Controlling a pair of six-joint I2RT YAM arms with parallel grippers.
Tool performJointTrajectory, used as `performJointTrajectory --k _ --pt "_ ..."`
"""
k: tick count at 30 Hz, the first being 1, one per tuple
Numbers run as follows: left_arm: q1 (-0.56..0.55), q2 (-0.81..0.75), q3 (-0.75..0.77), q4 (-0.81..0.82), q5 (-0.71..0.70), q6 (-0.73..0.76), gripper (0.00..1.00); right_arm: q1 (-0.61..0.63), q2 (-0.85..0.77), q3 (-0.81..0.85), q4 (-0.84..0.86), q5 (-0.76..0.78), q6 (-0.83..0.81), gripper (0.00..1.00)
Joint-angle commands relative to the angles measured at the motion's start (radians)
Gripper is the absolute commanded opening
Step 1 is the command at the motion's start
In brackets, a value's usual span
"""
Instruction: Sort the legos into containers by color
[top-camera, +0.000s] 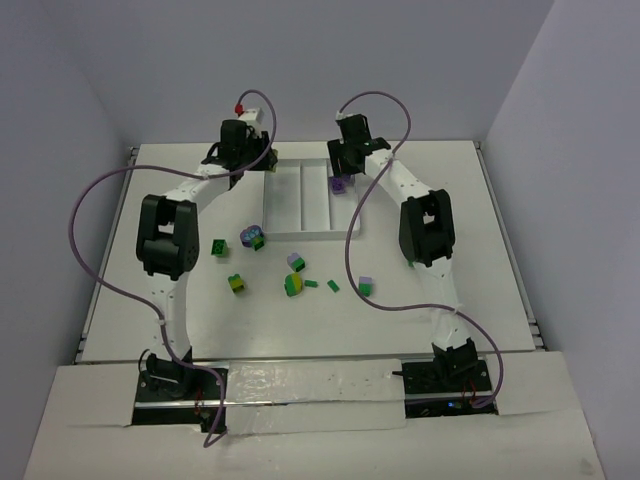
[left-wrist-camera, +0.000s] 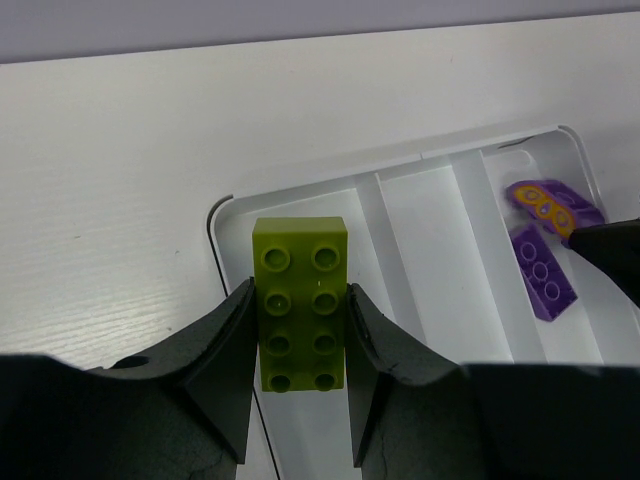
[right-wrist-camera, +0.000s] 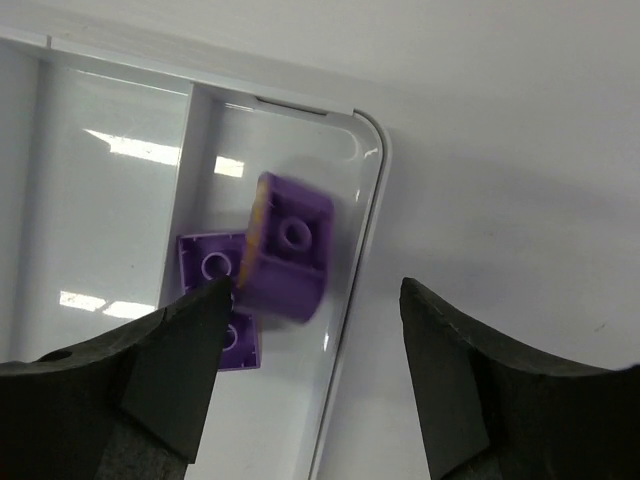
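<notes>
Two grippers: the left gripper (left-wrist-camera: 298, 310) and the right gripper (right-wrist-camera: 315, 290) both hang at the far end of the shallow white plastic tray (top-camera: 300, 215) with three long compartments. The left one is at its left corner, the right one at its right side.
Left fingers: the black fingers (left-wrist-camera: 225, 350) are clamped on the long sides of a yellow-green eight-stud plastic brick (left-wrist-camera: 300, 290), studs facing the wrist camera.
Held brick's place: over the far corner of the tray's left compartment; it is held clear of the floor.
Right fingers: spread wide apart, gripping nothing.
Tilted brick: a purple plastic brick with an orange-yellow face (right-wrist-camera: 290, 245), blurred, is tilted over the right compartment, just beside the tip of one right finger; contact cannot be told.
Flat brick: a flat purple plastic brick (right-wrist-camera: 212, 272) lies on the floor of the same compartment, partly under the tilted one.
Loose bricks: about nine small loose plastic bricks (top-camera: 293, 285), green, yellow-green and lilac, lie scattered on the white table (top-camera: 150, 190) on the near side of the tray, between the two arms; several are stacked in two colours.
Nearest to tray: a lilac-and-green cluster (top-camera: 253, 238) just beside its near left corner.
</notes>
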Motion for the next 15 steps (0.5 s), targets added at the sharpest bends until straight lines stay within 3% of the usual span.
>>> performJointTrajectory --k 1,6,8,15 --pt "-0.01 0.029 0.083 0.041 -0.012 -0.006 0.07 0.007 -0.028 0.017 0.009 0.0 0.001 0.79" --pt "-0.014 0.078 0.141 0.003 -0.029 -0.008 0.1 0.013 -0.075 -0.015 0.015 -0.038 0.02 0.84" --pt "-0.015 0.097 0.154 -0.001 -0.035 -0.007 0.13 0.015 -0.116 -0.041 0.018 -0.07 0.035 0.92" --pt "-0.018 0.132 0.181 -0.038 -0.063 -0.009 0.23 0.02 -0.217 -0.096 0.02 -0.12 0.053 0.95"
